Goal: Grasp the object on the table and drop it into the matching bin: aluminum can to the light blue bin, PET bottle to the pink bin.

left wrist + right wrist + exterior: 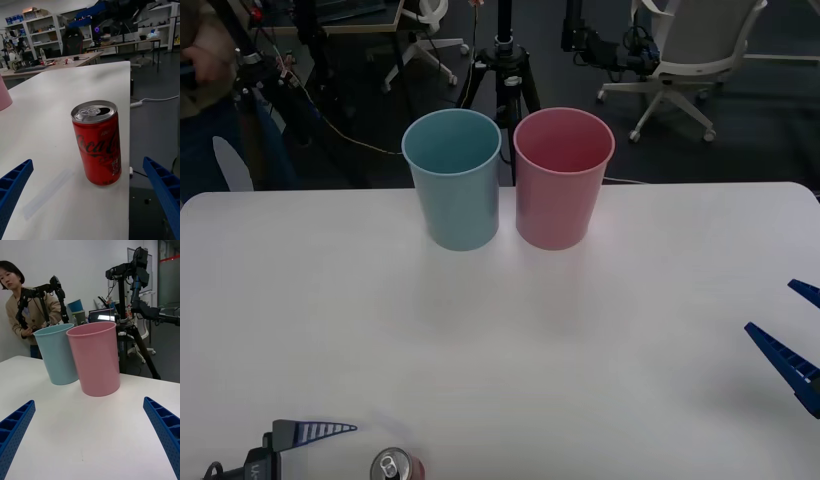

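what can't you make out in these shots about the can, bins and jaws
- Aluminum can, front view: body cut off by the bottom edge.
- Pink bin, left wrist view: a sliver at the side edge.
- Light blue bin, right wrist view: inside hidden by its own wall.
- Left gripper, front view: one finger in frame.

The red can (96, 142) stands upright near my edge of the white table (600, 350), its silver top already opened. Far across, the blue bin (453, 180) and pink bin (561, 180) stand side by side, just apart, both upright.
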You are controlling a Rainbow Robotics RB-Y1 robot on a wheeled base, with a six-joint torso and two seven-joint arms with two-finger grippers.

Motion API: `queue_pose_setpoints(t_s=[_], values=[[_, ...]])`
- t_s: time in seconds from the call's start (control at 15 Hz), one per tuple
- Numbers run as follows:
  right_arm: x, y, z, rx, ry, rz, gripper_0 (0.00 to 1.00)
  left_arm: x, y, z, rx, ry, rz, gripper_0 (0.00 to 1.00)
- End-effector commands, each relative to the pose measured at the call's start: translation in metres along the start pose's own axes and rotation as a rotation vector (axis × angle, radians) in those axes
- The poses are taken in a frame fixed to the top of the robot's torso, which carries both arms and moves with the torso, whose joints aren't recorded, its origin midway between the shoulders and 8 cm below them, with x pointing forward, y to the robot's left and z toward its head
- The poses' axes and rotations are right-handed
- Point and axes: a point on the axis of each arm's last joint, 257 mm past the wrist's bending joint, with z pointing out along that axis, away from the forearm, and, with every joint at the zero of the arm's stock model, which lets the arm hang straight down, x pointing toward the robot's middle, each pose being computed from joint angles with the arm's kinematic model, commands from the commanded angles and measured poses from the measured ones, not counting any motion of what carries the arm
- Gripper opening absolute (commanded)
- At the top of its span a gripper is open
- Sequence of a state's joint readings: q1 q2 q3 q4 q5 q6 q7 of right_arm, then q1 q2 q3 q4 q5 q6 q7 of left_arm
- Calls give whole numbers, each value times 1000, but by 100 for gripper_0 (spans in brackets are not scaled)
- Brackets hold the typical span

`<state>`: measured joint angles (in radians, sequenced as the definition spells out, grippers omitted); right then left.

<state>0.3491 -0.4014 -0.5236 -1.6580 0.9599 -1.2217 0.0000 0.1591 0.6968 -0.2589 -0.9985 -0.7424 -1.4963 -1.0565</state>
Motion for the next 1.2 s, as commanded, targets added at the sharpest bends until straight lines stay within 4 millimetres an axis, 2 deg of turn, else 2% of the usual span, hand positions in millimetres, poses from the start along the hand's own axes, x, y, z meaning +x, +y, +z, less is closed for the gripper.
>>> queue_pose_setpoints(t_s=[0.07, 0.6, 0.87, 1.2], values=[[0, 0, 0, 0, 0, 0, 100, 4, -4, 15, 0, -4, -7, 100], [0, 0, 0, 0, 0, 0, 100, 9, -8, 54, -3, -23, -23, 100], [0, 0, 0, 0, 0, 0, 100, 9, -9, 66, -4, -29, -42, 100], [0, 0, 0, 0, 0, 0, 100, 10, -10, 69, 2, -27, -74, 100]])
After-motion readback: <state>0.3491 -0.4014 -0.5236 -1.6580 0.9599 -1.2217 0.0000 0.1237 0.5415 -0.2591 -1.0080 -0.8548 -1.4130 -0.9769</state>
